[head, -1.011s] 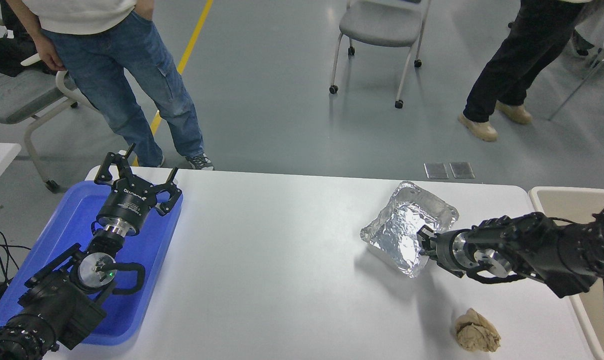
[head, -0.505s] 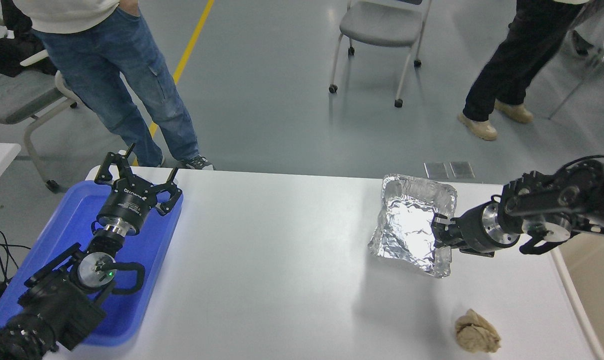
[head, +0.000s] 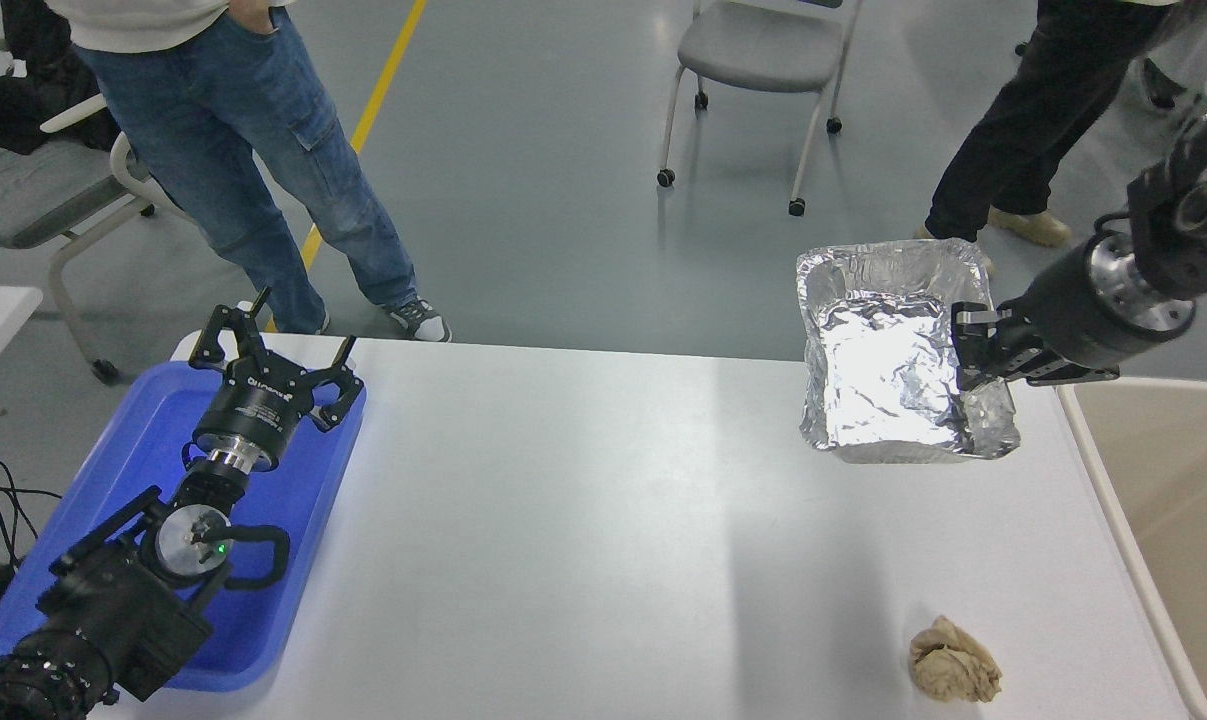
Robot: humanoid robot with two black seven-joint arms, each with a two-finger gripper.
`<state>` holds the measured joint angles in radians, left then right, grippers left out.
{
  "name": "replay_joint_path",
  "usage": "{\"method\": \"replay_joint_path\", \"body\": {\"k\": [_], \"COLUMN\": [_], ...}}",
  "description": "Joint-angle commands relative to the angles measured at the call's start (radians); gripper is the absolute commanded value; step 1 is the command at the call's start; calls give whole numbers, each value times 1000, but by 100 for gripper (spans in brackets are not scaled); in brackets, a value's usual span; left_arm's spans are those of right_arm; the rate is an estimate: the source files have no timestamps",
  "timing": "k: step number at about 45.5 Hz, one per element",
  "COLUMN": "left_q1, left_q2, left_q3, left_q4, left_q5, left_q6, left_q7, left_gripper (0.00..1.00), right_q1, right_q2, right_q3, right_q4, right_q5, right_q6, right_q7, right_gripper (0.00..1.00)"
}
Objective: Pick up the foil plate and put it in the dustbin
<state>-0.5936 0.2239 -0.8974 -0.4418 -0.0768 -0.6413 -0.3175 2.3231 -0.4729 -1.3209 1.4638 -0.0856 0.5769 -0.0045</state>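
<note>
The foil plate point(head: 888, 365) is a crinkled silver tray, held up in the air above the table's far right part, tilted with its inside facing me. My right gripper point(head: 973, 345) is shut on the plate's right rim, with the arm coming in from the right edge. The dustbin point(head: 1158, 500) is a large beige bin at the table's right side, just right of and below the plate. My left gripper point(head: 268, 355) is open and parked over the blue tray at the lower left.
A blue tray point(head: 293, 520) lies at the table's left end. A crumpled tan paper ball point(head: 953, 662) lies near the front right. Two people stand beyond the table, one far left point(head: 243, 130), one far right point(head: 1043, 110). A grey chair point(head: 763, 60) stands behind.
My right gripper has lifted the foil plate off the table, carrying it up and to the right, towards the dustbin. The left arm has not moved. The person at far left shifted a little.
</note>
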Motion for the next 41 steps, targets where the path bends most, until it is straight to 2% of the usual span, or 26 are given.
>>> {"method": "replay_joint_path", "body": {"k": [1,17,41], "left_q1": [0,0,1], "left_q2": [0,0,0], "left_q3": [0,0,2], "left_q4": [0,0,0], "left_q5": [0,0,0], "left_q6": [0,0,0], "left_q7": [0,0,0], "left_gripper": [100,100,100], "right_q1": [160,159,133], "right_q2": [-3,-10,-299], "right_q3": [-63,-90,-480], "right_q4": [18,13,-155], "right_q5": [-3,-3,-8], "right_q6": [84,75,69], "right_q7": [0,0,0], "right_gripper": [0,0,0]}}
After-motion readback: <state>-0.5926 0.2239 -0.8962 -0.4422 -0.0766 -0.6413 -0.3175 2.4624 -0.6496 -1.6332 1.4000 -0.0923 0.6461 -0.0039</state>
